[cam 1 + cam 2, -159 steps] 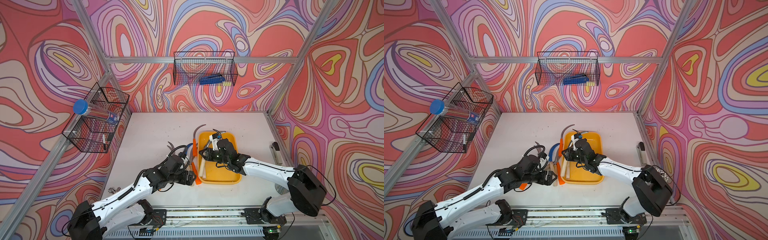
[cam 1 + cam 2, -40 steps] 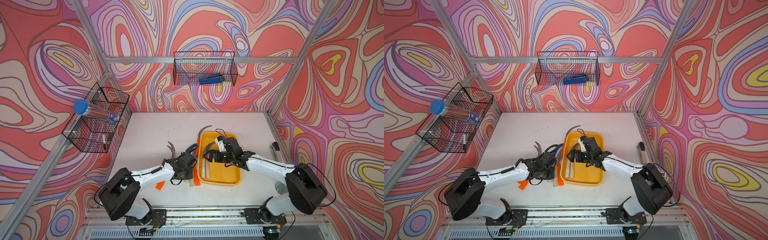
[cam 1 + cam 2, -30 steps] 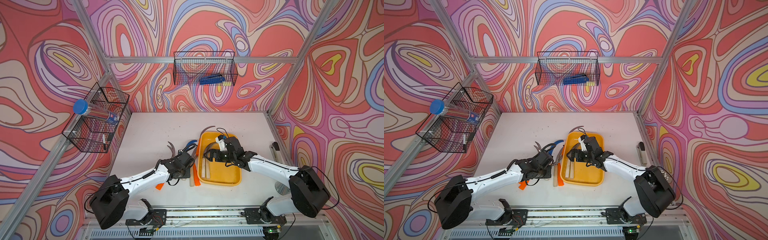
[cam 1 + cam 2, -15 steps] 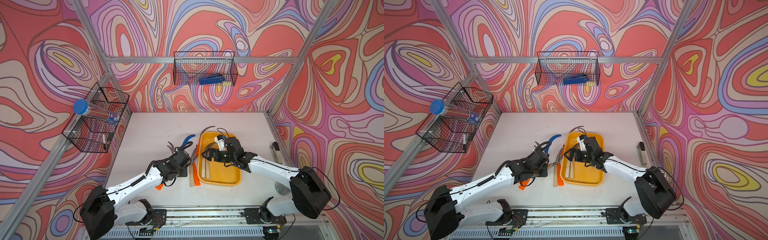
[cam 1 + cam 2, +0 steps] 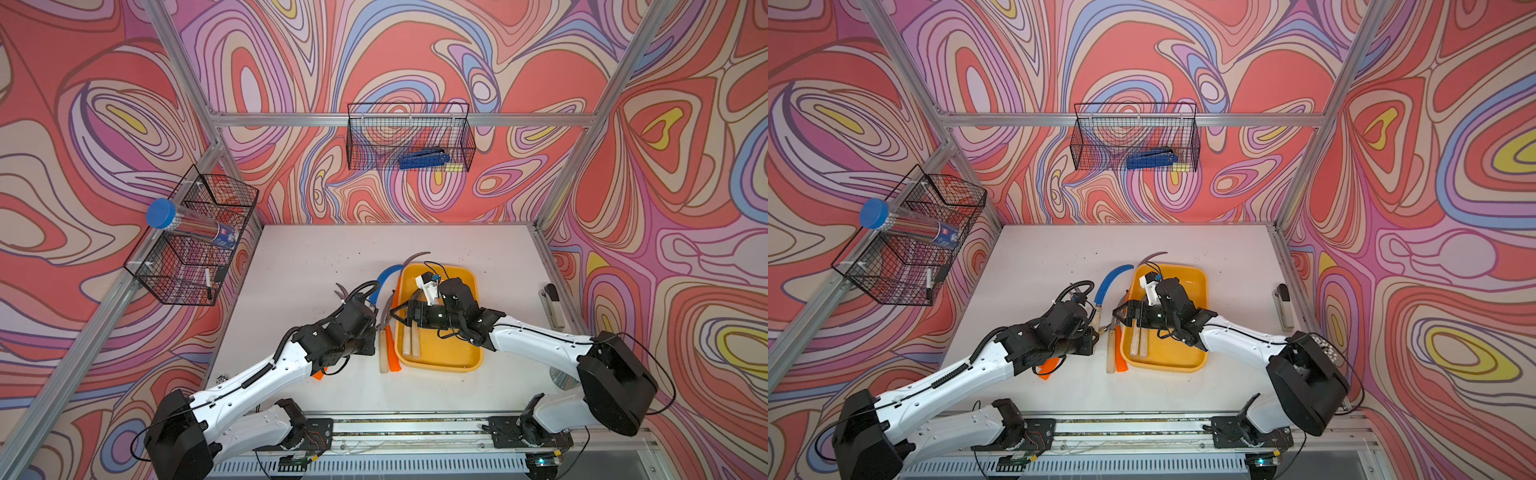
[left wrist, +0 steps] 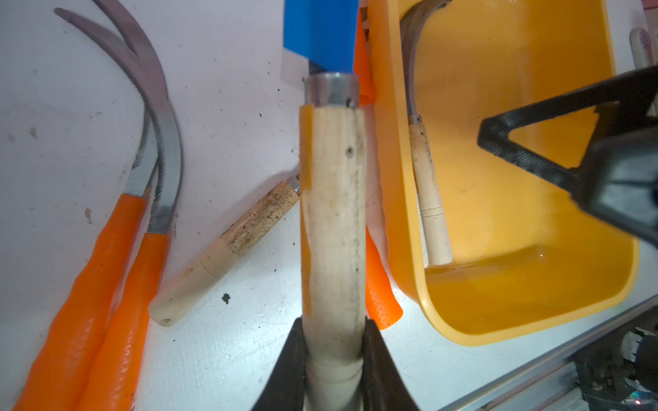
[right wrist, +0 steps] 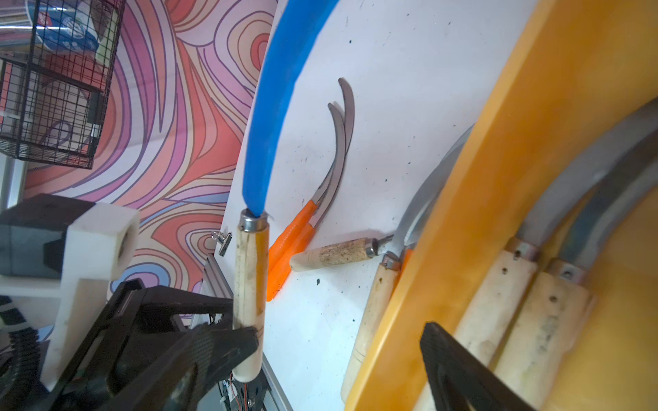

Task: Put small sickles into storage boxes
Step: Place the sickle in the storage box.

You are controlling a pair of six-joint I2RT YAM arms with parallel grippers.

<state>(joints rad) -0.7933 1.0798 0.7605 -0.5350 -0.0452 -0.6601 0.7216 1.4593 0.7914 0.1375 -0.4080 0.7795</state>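
1. Blue-bladed sickle (image 5: 1109,284) shows left of centre in both top views, just left of the yellow tray (image 5: 1177,356). It appears lifted clear of the table (image 5: 1038,257). The left gripper (image 6: 333,343) is clenched on the butt of its pale wooden handle, and the blade points up-frame.
2. The right gripper (image 5: 1122,316) hangs spread wide and empty over the tray's left rim. It should close on the sickle's handle and take it over from the left gripper first.
3. Carry the sickle rightward, high enough to pass the rim and parallel to the tray's long side.
4. Two wooden-handled sickles (image 5: 1138,340) lie along the tray's left wall, so aim for the bare floor to their right.
5. Gripped by the handle, the long blade may swing, so move slowly. Lower until the handle rests, then let go.
6. Avoid nudging the loose sickles (image 5: 1115,355) against the tray's outer left wall. The orange-handled pair (image 6: 106,267) waits further left.
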